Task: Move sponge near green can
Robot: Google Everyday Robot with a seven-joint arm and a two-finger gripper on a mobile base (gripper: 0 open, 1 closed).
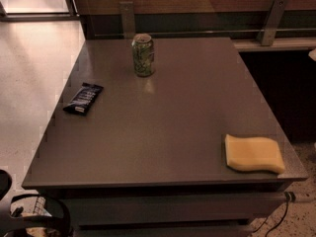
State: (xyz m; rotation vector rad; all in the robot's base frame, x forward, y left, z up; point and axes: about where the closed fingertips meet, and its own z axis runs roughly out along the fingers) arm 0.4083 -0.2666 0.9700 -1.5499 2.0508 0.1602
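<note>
Step in hand: the approach. Nothing is grasped yet.

The sponge (254, 153) lies flat on the table (173, 112) at the near right corner, close to both the front and right edges. The can (143, 55) stands upright at the far side, left of centre, well apart from the sponge. A wrapper (83, 98) lies flat by the left edge, nearer the can than the sponge.

The hand is out of frame, so you cannot tell how far open it is. It does not hold the sponge, which sits free on the table. A pale sliver (312, 54) shows at the right edge, but what it is cannot be told.

Next move, as a judgement: bring the hand in from the right and come down over the sponge. Close across its short side, lift, and carry it diagonally toward the far left. Set it down just beside the can without knocking it. The sponge is soft and low, so pinch close to the table. Keep clear of the wrapper.

Writing:
- Can: green-and-white pattern, no words legible.
- Wrapper: dark blue with pale marks, unreadable.
- Sponge: no brand or label.
</note>
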